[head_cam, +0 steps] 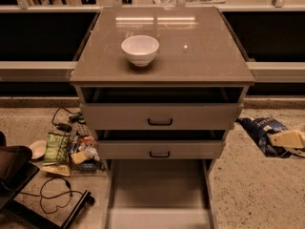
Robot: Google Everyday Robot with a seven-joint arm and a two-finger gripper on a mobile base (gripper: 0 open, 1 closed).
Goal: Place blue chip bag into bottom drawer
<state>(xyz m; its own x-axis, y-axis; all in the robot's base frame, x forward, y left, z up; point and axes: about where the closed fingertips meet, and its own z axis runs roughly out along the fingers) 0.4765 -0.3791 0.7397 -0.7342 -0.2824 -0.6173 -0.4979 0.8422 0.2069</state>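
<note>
Clutching one blue chip bag [258, 128], the gripper [280, 140] hangs right of three drawers [160, 116].

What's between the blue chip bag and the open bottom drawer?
Only bare speckled floor, as the camera view shows. The gripper, at the right edge, holds the blue chip bag to the right of the bottom drawer.

The crinkled blue chip bag [259, 128], gripped by the end effector [275, 139], is right of the open bottom drawer [159, 194].
</note>
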